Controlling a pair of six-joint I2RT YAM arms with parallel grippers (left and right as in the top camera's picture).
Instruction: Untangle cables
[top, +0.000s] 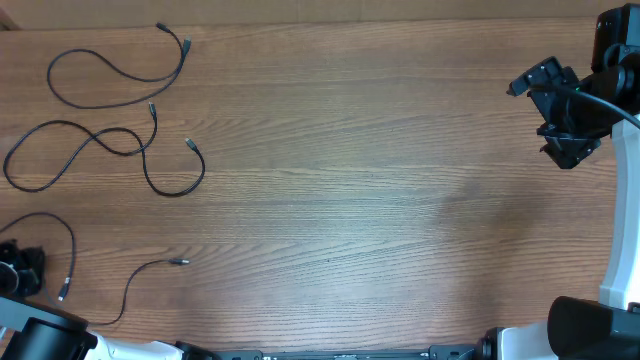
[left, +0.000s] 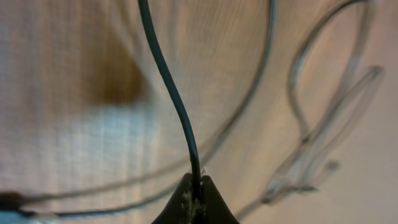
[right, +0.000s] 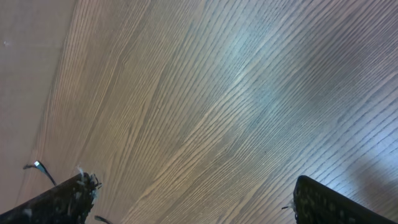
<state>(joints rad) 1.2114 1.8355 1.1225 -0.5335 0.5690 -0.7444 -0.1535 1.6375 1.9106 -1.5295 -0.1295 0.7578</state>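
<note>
The left fingers (left: 181, 204) are pressed together on one black cable (left: 177, 106), which comes out from between their tips. A second cable (top: 60, 123) and a third cable (top: 185, 45) lie in loose loops on the counter (top: 380, 200) beyond these fingers, not touching them. The right fingers (right: 59, 200) are spread wide with nothing between them, well apart from all cables.

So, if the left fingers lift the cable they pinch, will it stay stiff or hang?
Probably floppy: the cable bends in an S above the left fingers. Likely light, being so thin. It may slip, since only their tips pinch it.
</note>
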